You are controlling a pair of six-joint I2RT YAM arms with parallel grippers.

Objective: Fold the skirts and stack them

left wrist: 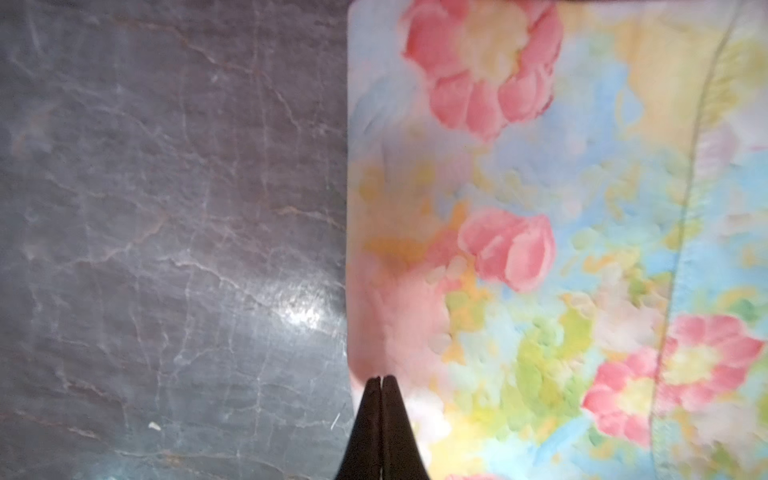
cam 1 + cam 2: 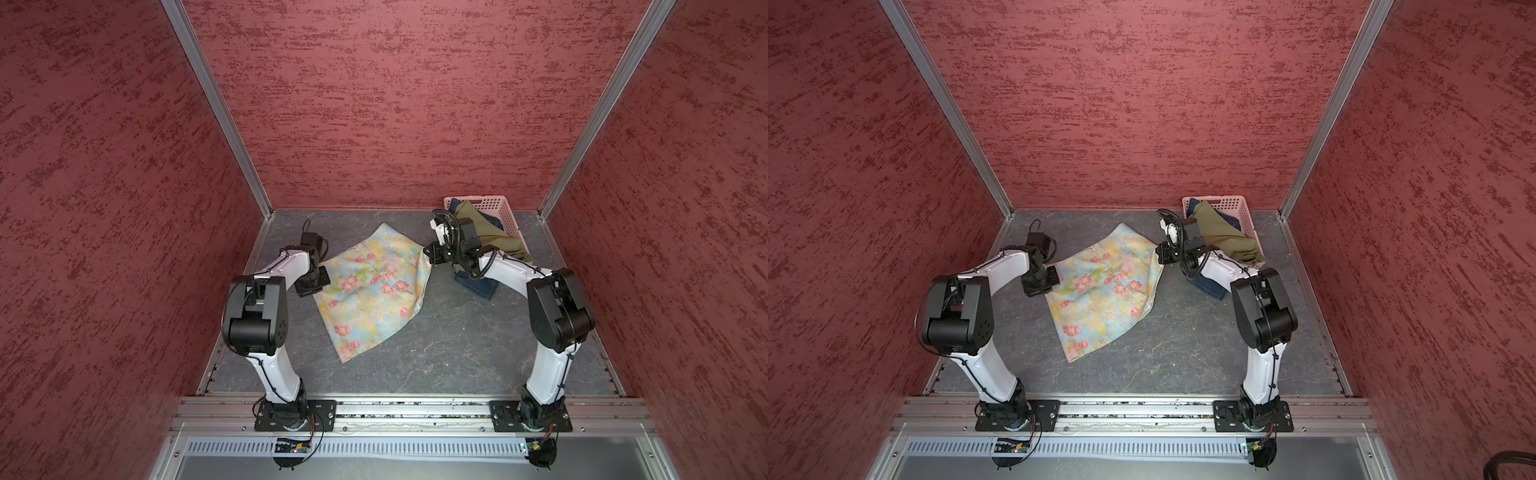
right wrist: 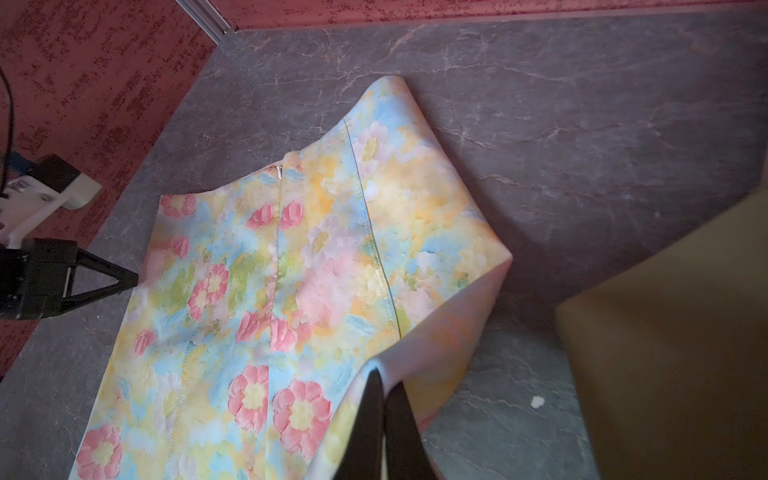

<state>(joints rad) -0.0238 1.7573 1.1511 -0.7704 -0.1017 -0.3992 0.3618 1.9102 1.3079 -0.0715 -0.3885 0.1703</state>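
I count three skirts: floral skirt between my left pincer and right pincer, olive skirt and denim skirt beside the right; one pink basket.

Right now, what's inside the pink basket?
An olive-green skirt lies in the pink basket and spills over its near rim, with dark blue denim showing beside it. The basket's floor is covered.

The surface is dark grey with pale veins like marble. In the middle the floral skirt lies spread on it, with its right edge raised. At the far right corner stands a pink basket, and dark blue denim skirt lies just in front of it.
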